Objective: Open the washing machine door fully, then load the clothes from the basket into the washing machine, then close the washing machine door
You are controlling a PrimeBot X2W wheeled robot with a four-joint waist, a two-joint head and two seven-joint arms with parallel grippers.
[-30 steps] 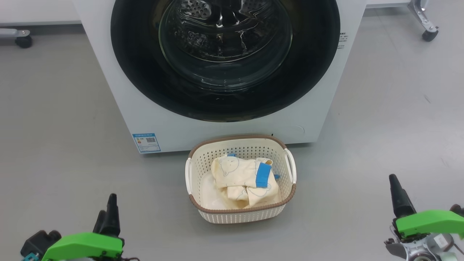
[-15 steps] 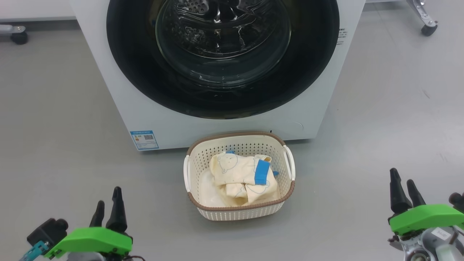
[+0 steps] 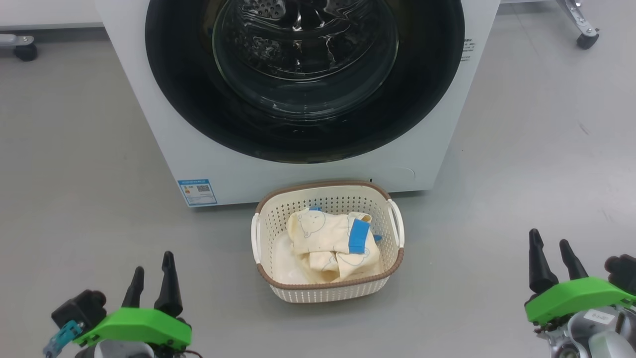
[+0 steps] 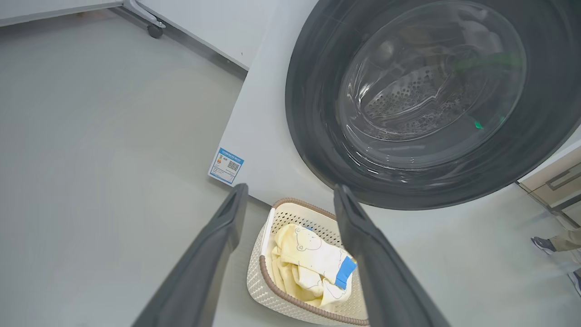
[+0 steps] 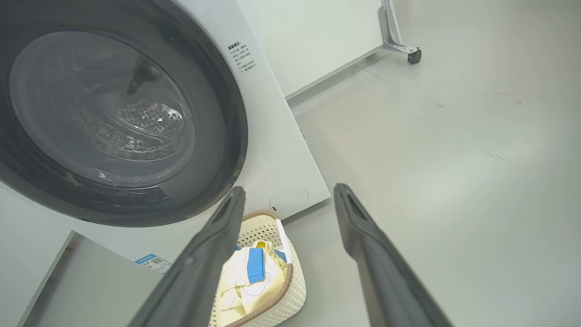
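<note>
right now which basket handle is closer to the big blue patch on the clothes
The white handle on the robot's right: the blue patch lies toward that side of the basket, well away from the left handle.

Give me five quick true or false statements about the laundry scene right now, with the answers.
1. The washing machine door is shut. True.
2. The basket stands on the floor before the washing machine. True.
3. The clothes are inside the washing machine. False: they lie in the basket.
4. The left pincer grips a garment. False: it is open and empty.
5. The right pincer is open. True.
</note>
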